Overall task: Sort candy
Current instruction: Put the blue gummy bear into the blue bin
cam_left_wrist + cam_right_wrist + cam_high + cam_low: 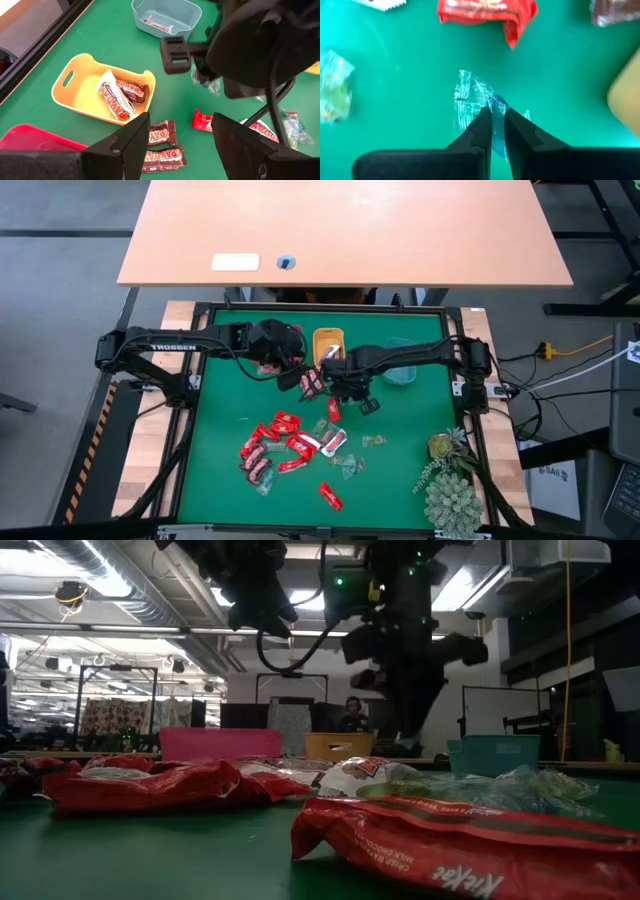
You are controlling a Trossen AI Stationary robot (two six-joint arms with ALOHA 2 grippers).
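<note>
My right gripper is shut on a clear translucent candy and hovers over the green mat between the orange tray and the teal tray. The left wrist view shows that candy hanging under it. My left gripper is open above two brown-and-white bars lying flat on the mat beside the orange tray, which holds more such bars. A red candy lies near them. The main candy pile lies nearer the near edge. My right gripper pinches the clear candy between its two fingers by one end of the wrapper, coming from above and pointing down. The rest of the wrapper sticks out past the fingertips. The candy is lifted clear of the mat.
The teal tray holds one candy. A red tray lies under my left arm. A red candy and a greenish one lie on the mat below my right gripper. A spiky green plant stands at the near right corner.
</note>
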